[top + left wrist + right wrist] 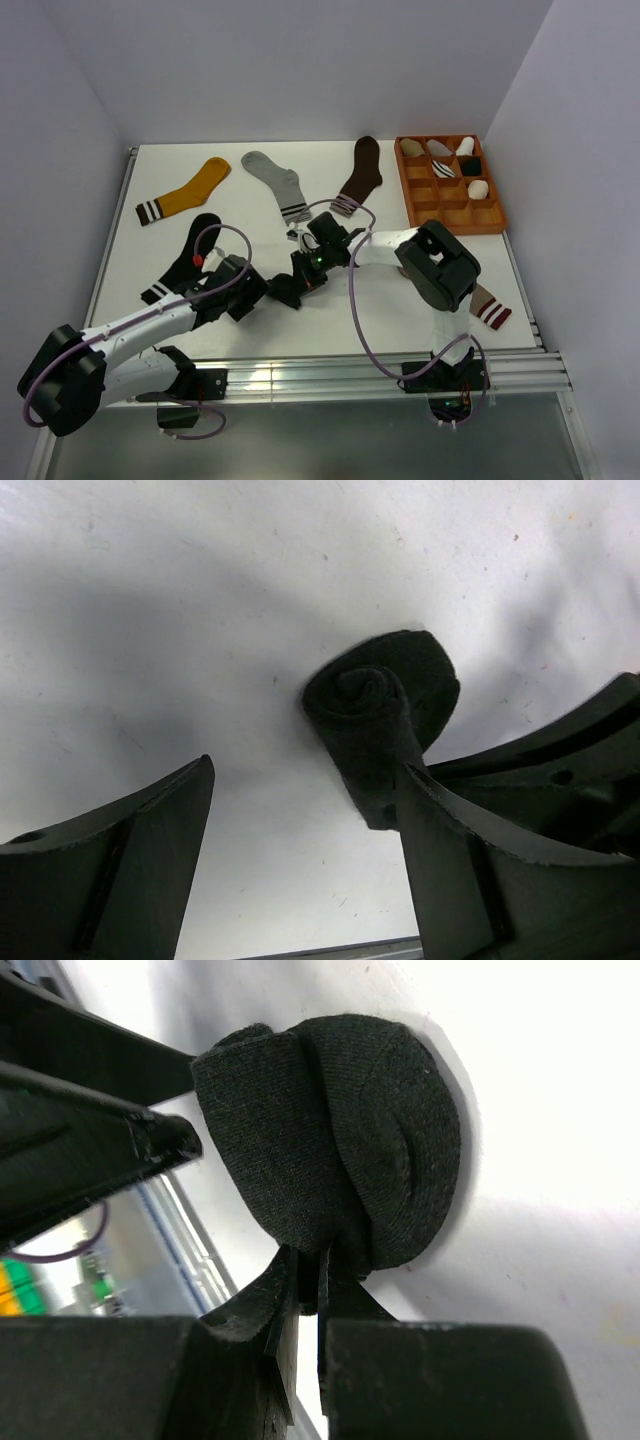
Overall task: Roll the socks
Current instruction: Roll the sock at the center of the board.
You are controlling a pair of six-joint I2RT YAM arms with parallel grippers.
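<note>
Right fingers (265, 1310), low in our right wrist view, are clenched on the bottom edge of the rolled charcoal sock (340, 1140), which we see lying mid-frame on the bench (300, 335) in the top view. Left fingers (150, 850) stand released, spread to either side of the roll.
</note>
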